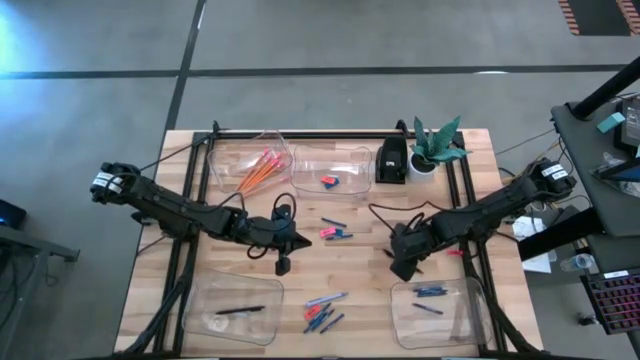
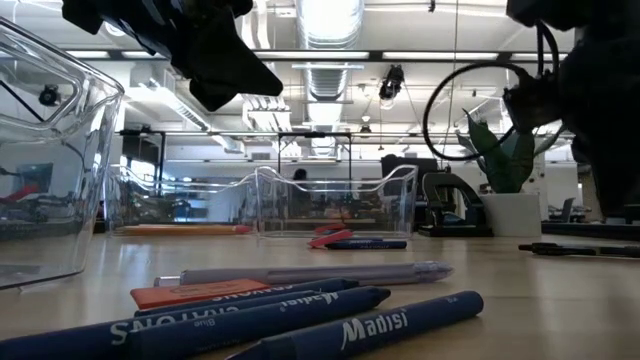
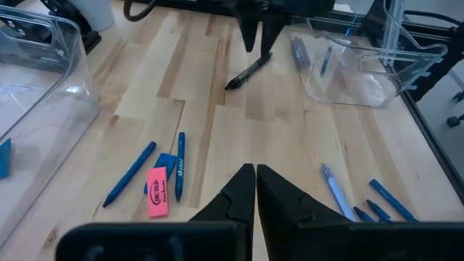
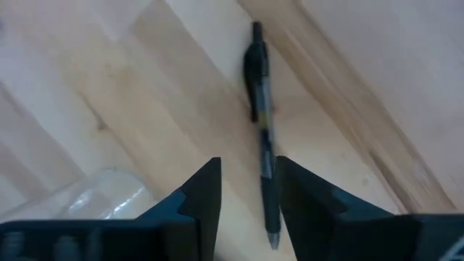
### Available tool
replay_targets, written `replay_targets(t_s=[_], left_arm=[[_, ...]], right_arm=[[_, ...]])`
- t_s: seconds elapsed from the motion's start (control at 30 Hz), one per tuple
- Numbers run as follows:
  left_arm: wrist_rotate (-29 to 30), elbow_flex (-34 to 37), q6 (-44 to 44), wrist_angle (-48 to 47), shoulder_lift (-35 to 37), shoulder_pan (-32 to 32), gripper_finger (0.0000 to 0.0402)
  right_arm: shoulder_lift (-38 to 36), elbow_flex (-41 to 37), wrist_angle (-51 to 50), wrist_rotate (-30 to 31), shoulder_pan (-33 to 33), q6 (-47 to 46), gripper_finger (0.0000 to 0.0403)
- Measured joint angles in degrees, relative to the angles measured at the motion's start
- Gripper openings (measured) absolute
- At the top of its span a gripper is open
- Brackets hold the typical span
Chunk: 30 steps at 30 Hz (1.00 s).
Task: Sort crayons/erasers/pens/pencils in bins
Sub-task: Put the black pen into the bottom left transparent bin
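You had even, bright overhead light on the pale wooden table [image 1: 350, 250], with soft, short shadows. In the low view, ceiling strip lights [image 2: 325, 20] glared and the nearest blue crayons [image 2: 300, 320] were blurred. The black pen [image 4: 262, 138] was soft.

Left gripper [image 3: 255, 190]: fingers pressed together, above bare table [image 3: 217, 130].
Eraser [image 3: 157, 192]: pink, flat on the wood, beside two blue crayons [image 3: 179, 175] (a blue block lies between them).
Pen [image 3: 249, 70]: black, lying under the right gripper [image 3: 259, 32].
Bin [image 3: 362, 65]: clear, holding blue sticks.
More crayons [image 3: 384, 203]: near the table edge.
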State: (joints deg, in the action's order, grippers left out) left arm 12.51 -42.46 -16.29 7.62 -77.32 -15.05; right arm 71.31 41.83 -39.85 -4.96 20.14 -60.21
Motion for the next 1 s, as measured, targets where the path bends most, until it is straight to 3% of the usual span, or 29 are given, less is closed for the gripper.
replay_targets(t_s=[0.2,0.37,0.77,1.0], left_arm=[[0.00,0.00,0.09,0.15,0.00,0.00,0.0001],[0.08,0.13,0.13,1.10,0.00,0.00,0.0002],[0.20,0.48,0.15,1.11,-0.02,0.02,0.0002],[0.22,0.52,0.17,1.11,-0.02,0.02,0.0002]], right_arm=[[0.10,-2.13,1.91,-0.04,-0.04,-2.03,0.0160],[2.15,-2.23,1.96,-0.04,-0.04,-2.86,0.0167],[11.02,-0.84,2.31,-1.00,-0.15,0.22,0.0153],[10.78,-0.90,1.71,0.44,-0.28,0.87,0.0110]])
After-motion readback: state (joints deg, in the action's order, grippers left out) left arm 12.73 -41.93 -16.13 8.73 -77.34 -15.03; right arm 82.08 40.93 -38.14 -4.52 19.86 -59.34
